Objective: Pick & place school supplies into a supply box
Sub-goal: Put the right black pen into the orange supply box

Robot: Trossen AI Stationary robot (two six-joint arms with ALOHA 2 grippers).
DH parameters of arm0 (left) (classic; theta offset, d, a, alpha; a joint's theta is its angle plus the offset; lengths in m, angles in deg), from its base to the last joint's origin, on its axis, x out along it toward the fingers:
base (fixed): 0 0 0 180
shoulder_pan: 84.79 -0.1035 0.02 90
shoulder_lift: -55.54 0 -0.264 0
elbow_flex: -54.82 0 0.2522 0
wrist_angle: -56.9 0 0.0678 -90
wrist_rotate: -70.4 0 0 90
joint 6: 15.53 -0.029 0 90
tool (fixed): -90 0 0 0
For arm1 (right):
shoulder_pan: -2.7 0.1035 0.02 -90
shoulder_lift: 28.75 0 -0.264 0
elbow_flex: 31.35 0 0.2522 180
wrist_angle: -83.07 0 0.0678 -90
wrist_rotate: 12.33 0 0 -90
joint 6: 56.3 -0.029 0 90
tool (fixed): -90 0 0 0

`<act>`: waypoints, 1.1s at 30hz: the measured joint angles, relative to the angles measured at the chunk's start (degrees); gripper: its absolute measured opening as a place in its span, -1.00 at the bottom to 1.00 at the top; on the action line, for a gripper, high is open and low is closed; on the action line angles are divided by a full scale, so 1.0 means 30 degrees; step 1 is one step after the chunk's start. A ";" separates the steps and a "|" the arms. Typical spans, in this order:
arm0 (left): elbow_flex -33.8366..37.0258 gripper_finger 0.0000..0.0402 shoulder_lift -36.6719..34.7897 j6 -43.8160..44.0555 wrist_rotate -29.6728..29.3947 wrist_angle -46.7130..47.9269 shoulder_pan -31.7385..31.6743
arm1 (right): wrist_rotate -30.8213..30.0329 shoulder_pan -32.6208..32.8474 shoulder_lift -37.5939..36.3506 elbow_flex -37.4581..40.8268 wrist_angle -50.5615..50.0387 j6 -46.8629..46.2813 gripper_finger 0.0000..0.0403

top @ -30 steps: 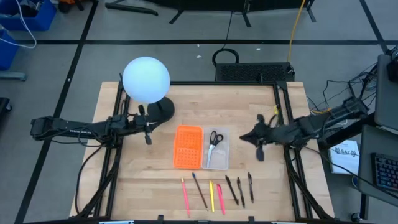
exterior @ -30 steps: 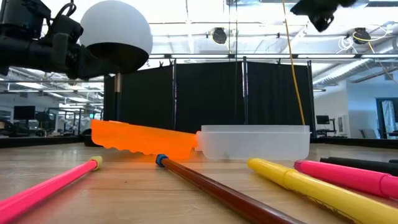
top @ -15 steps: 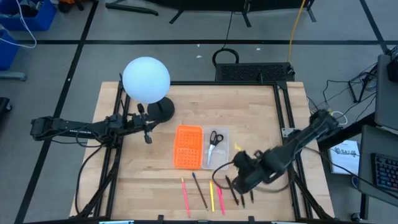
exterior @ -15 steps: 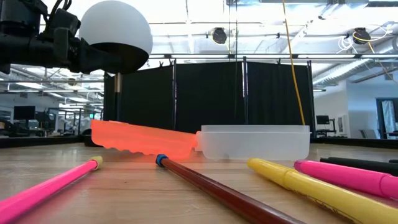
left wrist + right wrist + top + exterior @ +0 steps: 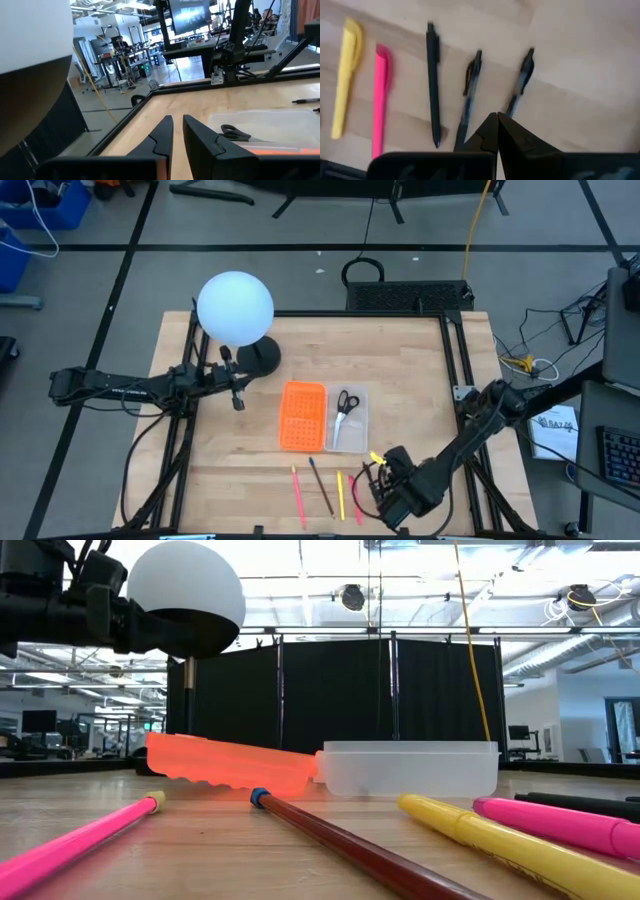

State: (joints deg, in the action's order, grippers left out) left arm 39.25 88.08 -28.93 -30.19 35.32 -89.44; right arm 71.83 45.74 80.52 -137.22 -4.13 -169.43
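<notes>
The supply box [image 5: 349, 423] is a clear tray joined to an orange gridded lid [image 5: 302, 416]. It sits mid-table with black-handled scissors [image 5: 345, 402] lying inside. Several pens lie in a row on the table near its near edge: pink [image 5: 298, 492], brown [image 5: 321, 486], yellow [image 5: 339, 493], pink [image 5: 354, 500] and dark ones [image 5: 433, 82]. My right gripper [image 5: 496, 122] hangs shut above the dark pens [image 5: 470, 92], pointing down, clear of them. My left gripper [image 5: 177, 131] waits level at the table's left by the lamp, its fingers a narrow gap apart and holding nothing.
A white globe lamp [image 5: 235, 308] on a black base stands at the far left, close to my left gripper [image 5: 238, 400]. Bare wood lies between the box and the pen row and on the table's right half. Black frame rails run along the table's edges.
My right gripper has swung from the table's right side toward the near edge, sinking and tipping from level to pointing down. It now hangs over the dark pens, still shut. The pens, box and scissors have not moved.
</notes>
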 joint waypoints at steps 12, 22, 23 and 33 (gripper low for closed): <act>0.0000 -0.75 0.0007 0.0118 0.0000 0.0313 0.0000 | -0.0459 0.1283 -0.0001 0.0678 -0.0441 -0.2388 -0.69; 0.0000 -0.75 0.0007 0.1003 0.0002 0.0726 0.0000 | -0.0521 0.1574 -0.0022 0.1263 0.1013 -0.3499 -0.18; 0.0000 -0.75 0.0007 0.1000 0.0003 0.0726 0.0000 | -0.0514 0.1568 -0.0008 0.1592 0.1453 -0.3556 -0.17; 0.0000 -0.75 0.0007 0.0919 0.0000 0.0733 0.0000 | 0.1593 0.1538 -0.0007 0.5201 0.4775 -0.3530 -0.22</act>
State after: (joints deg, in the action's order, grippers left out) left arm 39.25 88.10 -26.17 -30.19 37.52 -89.44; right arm 76.61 50.36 80.50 -121.62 10.20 -180.02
